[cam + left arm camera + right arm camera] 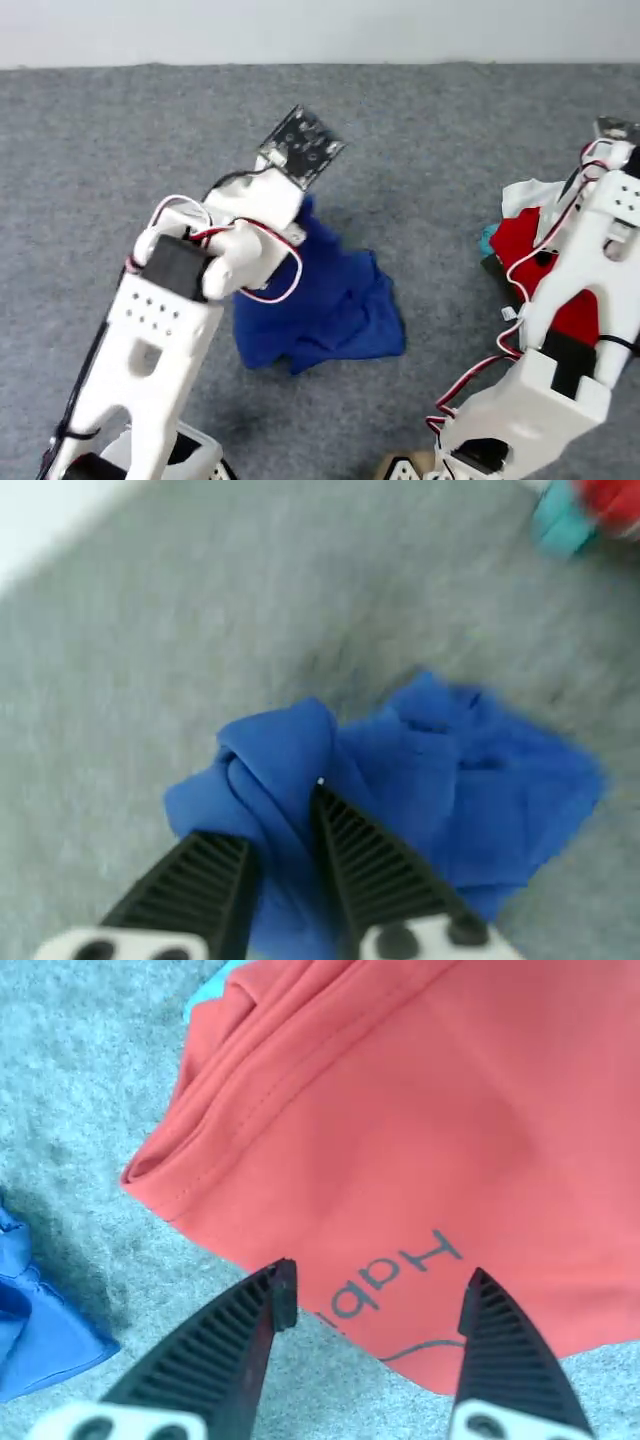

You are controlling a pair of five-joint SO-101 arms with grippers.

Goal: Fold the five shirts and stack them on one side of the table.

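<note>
Left hand (280, 820) pinching bunched fold of crumpled royal-blue cloth shirt (340, 310), centre of grey carpeted tabletop (120, 140). Right hand (380, 1278) open above folded red printed shirt (420, 1110), pile at 3 o'clock. Judgement: roughly midway; blue unfolded, stacked count unclear.

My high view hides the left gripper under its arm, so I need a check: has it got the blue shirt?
Observer: Yes. The left gripper is closed on a raised fold of the blue shirt.
Operator: And the other arm?
Observer: The right gripper is open above the red shirt, holding nothing.
Operator: Is that one folded?
Observer: Its edge toward the blue shirt is doubled over in layers, and it lies flat with its print facing up.
</note>
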